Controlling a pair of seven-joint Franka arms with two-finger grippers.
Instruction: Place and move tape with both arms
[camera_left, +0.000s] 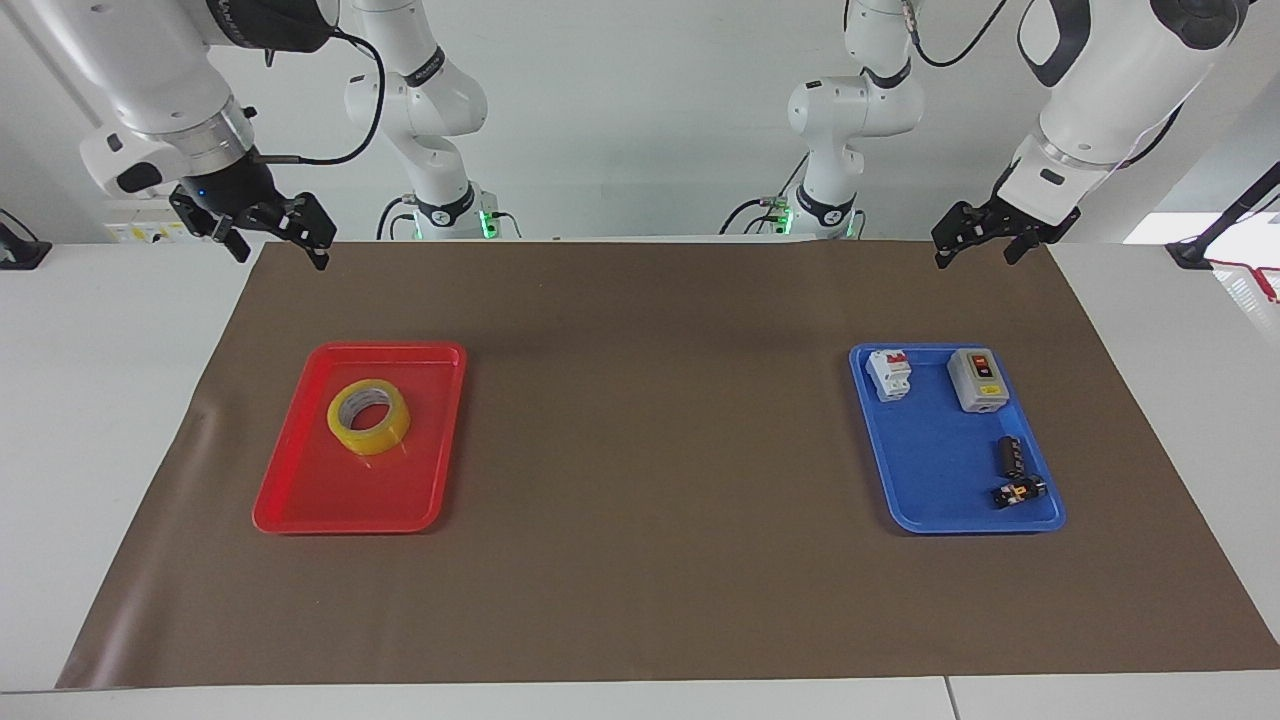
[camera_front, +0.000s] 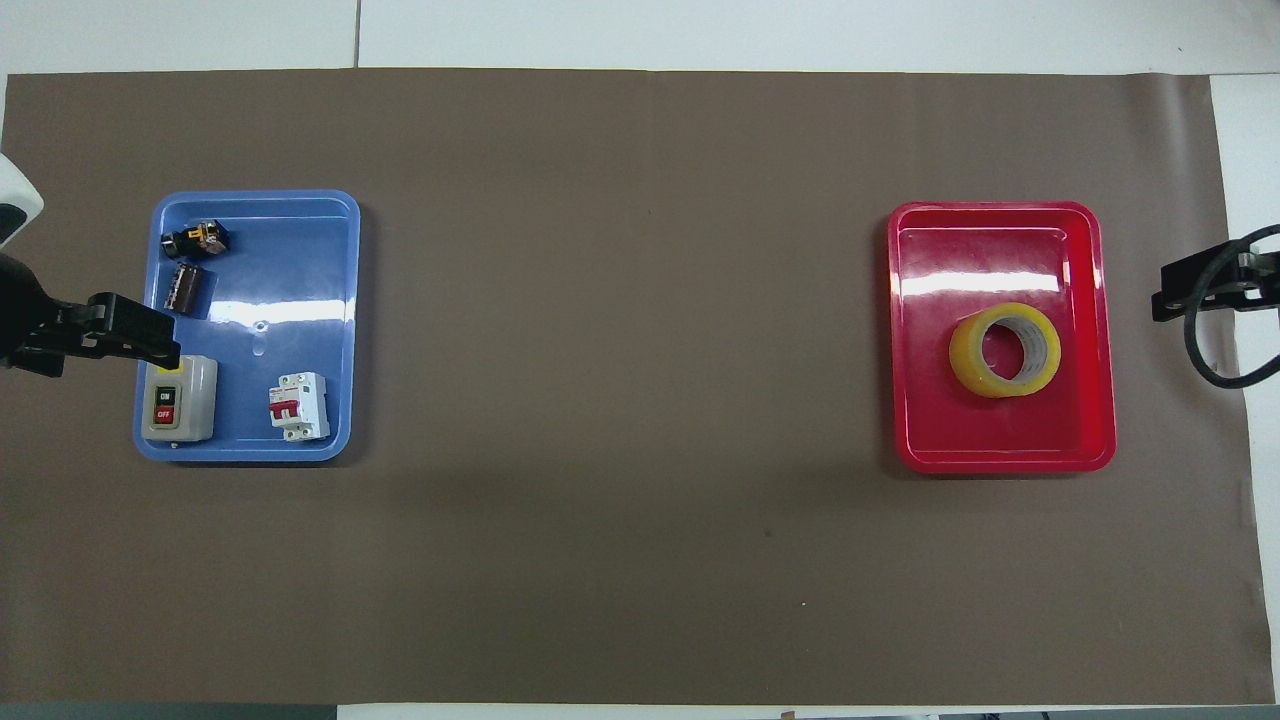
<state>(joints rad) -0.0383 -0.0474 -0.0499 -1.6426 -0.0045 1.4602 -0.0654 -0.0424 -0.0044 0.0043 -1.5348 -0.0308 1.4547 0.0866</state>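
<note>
both grippers cut off at overhead view's side edges; small dark parts (camera_left: 1015, 475) in blue tray (camera_left: 935, 480) too small to id.

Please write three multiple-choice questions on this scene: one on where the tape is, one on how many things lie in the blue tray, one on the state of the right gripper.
1. Where is the tape?
A. in the red tray
B. in the blue tray
C. on the brown mat

2. How many things lie in the blue tray?
A. two
B. four
C. six

3. The right gripper is
A. shut on the tape
B. resting in the red tray
C. open and holding nothing

Key:
1 A: the tape lies inside the red tray.
2 B: the blue tray holds two switch boxes and two small dark parts.
3 C: the right gripper hangs at the mat's edge, its fingers apart, with nothing between them.
</note>
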